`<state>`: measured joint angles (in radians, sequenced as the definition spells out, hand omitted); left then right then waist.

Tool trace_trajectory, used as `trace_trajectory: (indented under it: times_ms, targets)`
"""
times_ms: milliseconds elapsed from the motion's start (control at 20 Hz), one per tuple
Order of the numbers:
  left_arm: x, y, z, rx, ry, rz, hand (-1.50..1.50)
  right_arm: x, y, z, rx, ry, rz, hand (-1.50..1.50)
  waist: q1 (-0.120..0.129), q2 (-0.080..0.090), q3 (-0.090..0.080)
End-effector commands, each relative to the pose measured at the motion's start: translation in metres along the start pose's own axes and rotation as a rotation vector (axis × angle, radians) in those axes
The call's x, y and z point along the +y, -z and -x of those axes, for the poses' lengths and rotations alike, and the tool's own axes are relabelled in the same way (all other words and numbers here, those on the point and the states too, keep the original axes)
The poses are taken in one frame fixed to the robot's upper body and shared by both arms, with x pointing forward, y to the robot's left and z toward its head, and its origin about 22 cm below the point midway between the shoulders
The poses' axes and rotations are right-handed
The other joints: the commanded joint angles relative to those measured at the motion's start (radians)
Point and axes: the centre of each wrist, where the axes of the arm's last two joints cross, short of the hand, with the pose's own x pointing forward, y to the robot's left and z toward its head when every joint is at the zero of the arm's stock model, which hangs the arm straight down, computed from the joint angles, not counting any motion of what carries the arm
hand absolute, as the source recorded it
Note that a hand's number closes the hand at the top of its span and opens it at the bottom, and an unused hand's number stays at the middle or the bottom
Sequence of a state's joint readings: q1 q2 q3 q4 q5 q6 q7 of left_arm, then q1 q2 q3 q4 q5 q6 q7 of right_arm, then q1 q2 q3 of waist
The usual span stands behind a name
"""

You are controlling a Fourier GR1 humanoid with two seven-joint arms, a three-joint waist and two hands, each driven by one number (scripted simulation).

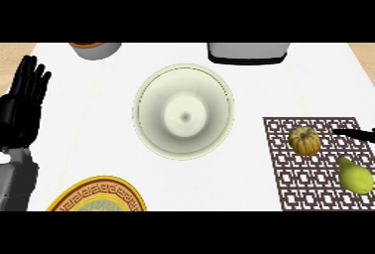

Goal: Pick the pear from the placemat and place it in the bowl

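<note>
White counter carries one bowl, one placemat, one pear, one small pumpkin, one patterned plate. Pear lies on the placemat, just below the right hand, apart from it; finger state cannot be told. Left hand rests open at left edge.

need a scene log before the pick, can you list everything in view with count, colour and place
bowl: one, pale cream, counter centre
placemat: one, brown lattice pattern, right side
pear: one, yellow-green, on the placemat near its right edge
small pumpkin-like item: one, orange-yellow, on the placemat, up and left of the pear
plate: one, yellow patterned rim, lower left
cup-like container: one, grey with orange top, upper left
appliance: one, grey with black base, top edge
left hand: one, black, open, resting at left edge
right hand: black, only fingertips show at right edge
</note>
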<state>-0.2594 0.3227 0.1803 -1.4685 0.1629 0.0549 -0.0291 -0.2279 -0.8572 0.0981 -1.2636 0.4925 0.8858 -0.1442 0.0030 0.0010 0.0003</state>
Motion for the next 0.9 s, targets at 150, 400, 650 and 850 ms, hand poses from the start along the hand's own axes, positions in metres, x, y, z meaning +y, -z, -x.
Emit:
trace_trajectory:
  times_ms: [150, 400, 650, 850]
  targets:
    - [0.003, -0.005, 0.004, 0.001, 0.014, -0.006, 0.00, 0.002, 0.010, 0.005, 0.007, -0.029, -0.039, -1.50, 0.000, 0.000, 0.000]
    - [0.010, -0.003, -0.011, 0.005, 0.011, -0.001, 0.00, 0.036, 0.034, 0.009, 0.024, -0.025, -0.033, -1.50, -0.001, -0.002, 0.000]
    - [0.000, -0.015, 0.000, 0.000, -0.001, -0.011, 0.00, 0.020, 0.043, -0.004, 0.017, -0.018, -0.046, -1.50, -0.001, -0.001, 0.000]
    - [-0.001, -0.011, -0.014, -0.005, -0.006, -0.007, 0.00, 0.050, 0.054, 0.022, 0.061, -0.036, -0.080, -1.50, 0.002, -0.001, 0.000]
